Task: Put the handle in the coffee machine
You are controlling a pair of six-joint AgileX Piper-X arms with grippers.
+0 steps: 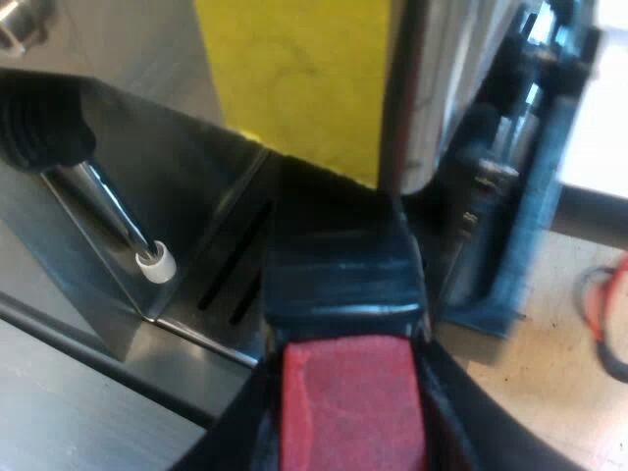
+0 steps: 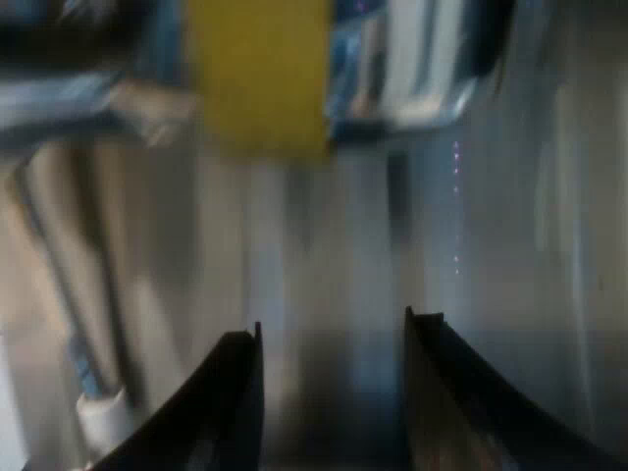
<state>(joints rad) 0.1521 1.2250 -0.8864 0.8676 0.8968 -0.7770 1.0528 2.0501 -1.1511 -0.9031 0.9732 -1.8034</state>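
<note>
Now: left gripper (image 1: 348, 397) clamped on handle (image 1: 339, 285), at machine (image 1: 147, 186) front.
Jaws pinch the red end (image 1: 348, 412); dark shaft reaches over the drip tray (image 1: 211, 255), near the steam wand (image 1: 113, 211). Right gripper (image 2: 334, 392): jaws apart, close to blurred metal.

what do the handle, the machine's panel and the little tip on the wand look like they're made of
The handle is dark and glossy, probably plastic; its red end looks matte, perhaps rubbery. The machine's panel looks like brushed steel, judging by its grey sheen and soft reflections. The wand is a mirror-bright metal tube; its tip is white, likely plastic or silicone.
</note>
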